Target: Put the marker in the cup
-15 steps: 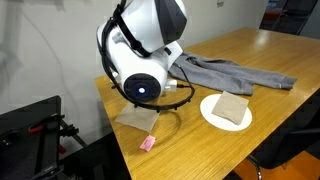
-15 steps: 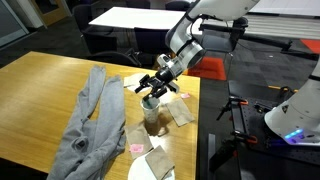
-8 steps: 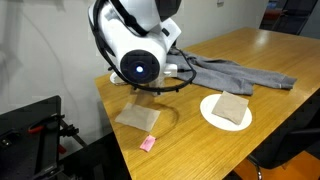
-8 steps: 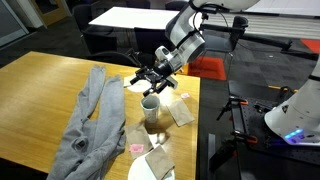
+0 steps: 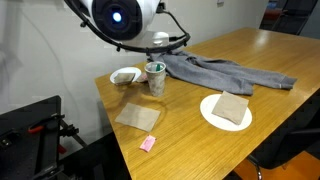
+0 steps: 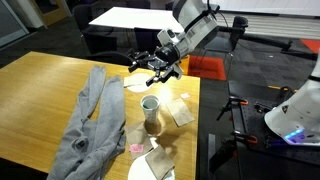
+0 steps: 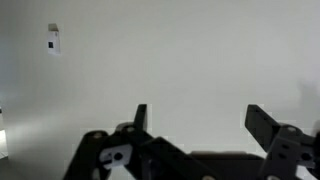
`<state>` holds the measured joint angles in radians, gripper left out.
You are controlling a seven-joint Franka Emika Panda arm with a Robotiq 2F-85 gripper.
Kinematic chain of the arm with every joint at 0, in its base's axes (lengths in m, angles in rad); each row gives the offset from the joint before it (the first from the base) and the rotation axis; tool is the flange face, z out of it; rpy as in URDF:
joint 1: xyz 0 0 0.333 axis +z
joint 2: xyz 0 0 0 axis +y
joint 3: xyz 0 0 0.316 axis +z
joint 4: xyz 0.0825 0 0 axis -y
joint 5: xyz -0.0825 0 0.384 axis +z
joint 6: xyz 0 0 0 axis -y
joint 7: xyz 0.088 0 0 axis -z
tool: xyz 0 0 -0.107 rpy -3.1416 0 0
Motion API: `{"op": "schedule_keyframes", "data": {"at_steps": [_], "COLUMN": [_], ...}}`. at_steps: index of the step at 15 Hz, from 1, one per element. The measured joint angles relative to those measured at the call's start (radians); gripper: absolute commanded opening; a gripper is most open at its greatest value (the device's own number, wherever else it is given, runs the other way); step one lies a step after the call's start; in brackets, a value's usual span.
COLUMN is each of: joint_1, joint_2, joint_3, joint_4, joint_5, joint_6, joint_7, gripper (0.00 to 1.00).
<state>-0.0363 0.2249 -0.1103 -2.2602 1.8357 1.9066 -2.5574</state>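
Note:
The cup (image 5: 155, 78) stands upright on the wooden table between the white bowl and the grey cloth; it also shows in an exterior view (image 6: 150, 114). A small greenish bit shows at its mouth (image 5: 153, 68); I cannot tell for sure that it is the marker. No marker lies on the table or sits in the jaws. My gripper (image 6: 149, 69) hangs well above the cup, open and empty. In the wrist view the two fingers (image 7: 196, 125) stand wide apart against a bare pale wall.
A shallow white bowl (image 5: 125, 76) sits next to the cup. A grey cloth (image 5: 225, 72) lies across the table. A white plate (image 5: 212, 119) holds a brown napkin. Another napkin (image 5: 138, 117) and a pink packet (image 5: 148, 143) lie near the table edge.
The arm has risen from just over the cup to well above it, and the cup now stands uncovered. The wrist camera now faces the wall.

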Motion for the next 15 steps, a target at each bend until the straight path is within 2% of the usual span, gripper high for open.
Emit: {"op": "schedule_keyframes", "data": {"at_steps": [8, 12, 15], "joint_1": [0.007, 0.007, 0.007], "joint_2": [-0.215, -0.262, -0.267], "joint_3": [0.019, 0.026, 0.027], "joint_4": [-0.053, -0.058, -0.062], "joint_5": [-0.068, -0.099, -0.102], "joint_6": [0.039, 0.039, 0.039], "joint_7": [0.173, 0.244, 0.248], "gripper": [1.00, 1.00, 1.00]}}
